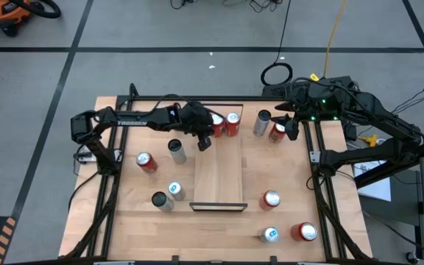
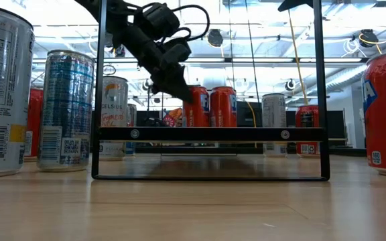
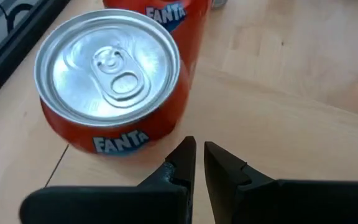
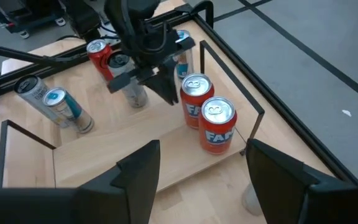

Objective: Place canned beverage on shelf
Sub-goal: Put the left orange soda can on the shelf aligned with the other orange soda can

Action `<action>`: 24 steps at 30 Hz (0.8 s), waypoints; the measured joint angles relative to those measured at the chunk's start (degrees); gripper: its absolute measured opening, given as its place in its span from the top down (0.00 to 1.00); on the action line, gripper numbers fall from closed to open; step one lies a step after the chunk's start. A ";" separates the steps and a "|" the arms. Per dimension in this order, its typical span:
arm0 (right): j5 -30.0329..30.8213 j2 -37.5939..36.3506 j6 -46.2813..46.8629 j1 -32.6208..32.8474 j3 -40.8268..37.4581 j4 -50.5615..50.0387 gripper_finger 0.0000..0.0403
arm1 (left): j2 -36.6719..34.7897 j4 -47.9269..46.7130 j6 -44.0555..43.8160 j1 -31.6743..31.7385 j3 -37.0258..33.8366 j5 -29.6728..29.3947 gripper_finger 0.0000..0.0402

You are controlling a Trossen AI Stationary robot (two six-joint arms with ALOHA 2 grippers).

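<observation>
Two orange Fanta cans point(image 1: 216, 124) point(image 1: 232, 123) stand upright side by side at the far end of the light-wood shelf point(image 1: 219, 177). My left gripper point(image 3: 197, 149) is shut and empty. It slants down just left of the nearer can point(image 3: 107, 74), with a small gap between fingertips and can wall. The right wrist view shows it point(image 4: 163, 90) beside the two cans point(image 4: 196, 93) point(image 4: 216, 121). The low view shows it point(image 2: 179, 90) above the table in front of them point(image 2: 196, 107). My right gripper point(image 4: 201, 168) hangs open and empty, high over the table's far right corner point(image 1: 289, 121).
Loose cans stand on the table. Left of the shelf are a red one point(image 1: 146, 162) and silver ones point(image 1: 176, 151) point(image 1: 174, 190) point(image 1: 160, 200). Right of it are a silver point(image 1: 262, 121) and red point(image 1: 277, 131) pair, plus a red point(image 1: 271, 199), a silver point(image 1: 269, 234) and a red can point(image 1: 304, 232). Black rails edge the table.
</observation>
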 joint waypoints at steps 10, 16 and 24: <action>-0.01 0.00 0.00 0.00 0.00 -0.02 0.47 | 0.70 1.61 0.33 0.06 0.00 -3.08 0.91; -0.01 0.00 0.00 0.00 0.00 -0.02 0.47 | 0.69 2.47 1.60 0.02 0.00 -1.57 0.91; -0.01 0.00 0.00 0.00 0.00 -0.04 0.47 | -0.09 -6.25 1.38 -0.66 0.99 0.07 0.91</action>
